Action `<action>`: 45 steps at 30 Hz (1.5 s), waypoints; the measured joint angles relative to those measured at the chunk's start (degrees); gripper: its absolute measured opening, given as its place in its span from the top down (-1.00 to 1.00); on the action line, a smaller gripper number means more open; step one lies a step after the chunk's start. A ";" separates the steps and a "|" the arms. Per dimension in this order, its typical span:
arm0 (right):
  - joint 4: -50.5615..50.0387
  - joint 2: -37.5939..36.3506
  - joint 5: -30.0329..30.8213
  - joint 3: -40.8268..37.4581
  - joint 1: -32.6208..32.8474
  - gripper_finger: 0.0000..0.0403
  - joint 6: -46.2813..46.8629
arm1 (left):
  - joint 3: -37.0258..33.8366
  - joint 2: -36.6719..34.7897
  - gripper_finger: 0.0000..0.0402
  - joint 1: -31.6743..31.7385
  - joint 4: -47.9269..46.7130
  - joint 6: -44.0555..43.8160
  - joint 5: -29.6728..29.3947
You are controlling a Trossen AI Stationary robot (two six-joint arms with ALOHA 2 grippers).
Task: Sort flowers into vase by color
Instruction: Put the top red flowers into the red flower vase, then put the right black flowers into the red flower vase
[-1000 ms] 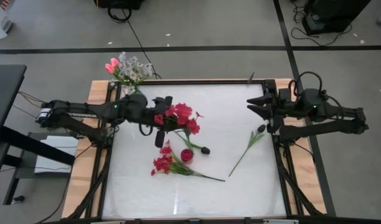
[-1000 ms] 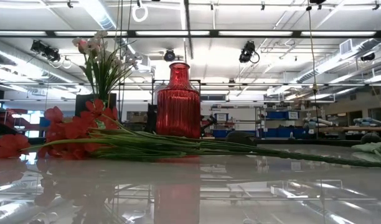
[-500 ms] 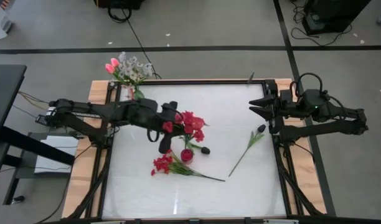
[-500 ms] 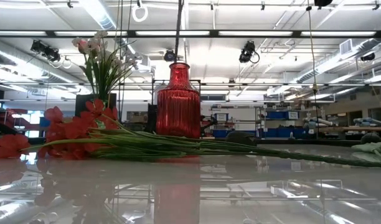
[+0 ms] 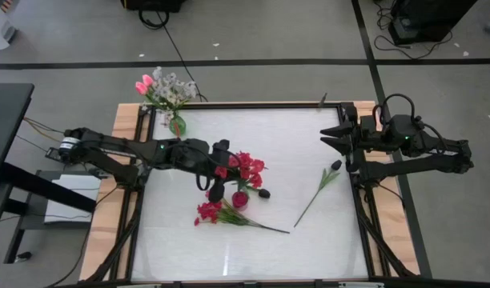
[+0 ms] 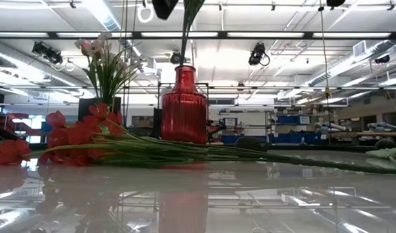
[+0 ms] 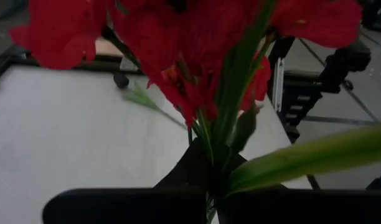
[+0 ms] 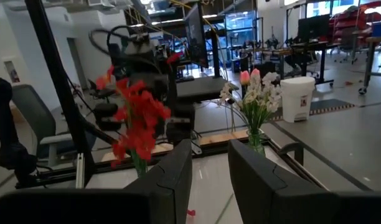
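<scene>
The left gripper point(image 5: 222, 170) is clamping a red flower bunch point(image 5: 247, 166), seemingly above the red vase point(image 5: 240, 199); the right gripper point(image 5: 325, 135) is waiting half-open, empty.

The high camera is looking straight down from well above, taking in the whole white table point(image 5: 309, 240) and both arms. The low camera is sitting at tabletop height, facing level across the table into the room, close to the red vase point(image 6: 184, 107), which the high view is showing too. The left wrist camera is peering close past red flowers point(image 7: 197, 56). The right wrist camera is facing across the table toward those same flowers and the pink-and-white bouquet point(image 8: 256, 96).
</scene>
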 joint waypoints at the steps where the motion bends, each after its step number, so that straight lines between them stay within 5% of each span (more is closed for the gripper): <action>1: -0.07 0.01 0.83 0.00 0.00 0.44 0.60 | -0.35 0.04 0.93 0.00 -0.25 -0.11 0.01; 9: -6.92 0.21 12.85 0.00 -0.04 0.44 14.58 | -0.97 0.01 0.56 -0.24 -1.48 -0.50 0.02; 17: -11.62 2.36 11.00 0.00 -0.01 0.38 27.89 | 0.14 0.01 0.01 -0.13 -2.54 -1.82 -0.18; 21: -12.19 4.01 10.27 0.00 0.00 0.34 33.68 | 2.81 -0.01 -0.24 -0.13 -10.88 -1.60 -0.17; 25: -19.66 6.18 11.32 0.00 -1.35 0.34 49.96 | 6.31 -0.01 -0.42 -0.13 -20.28 -1.51 -0.16; 37: -41.65 18.21 0.99 0.00 -1.28 0.41 74.71 | 22.40 -0.19 -0.51 1.28 -48.55 3.96 -0.66; 45: -45.64 26.90 -0.14 0.00 2.97 0.45 83.33 | 19.36 -6.39 -0.51 2.54 -59.92 -0.10 -4.10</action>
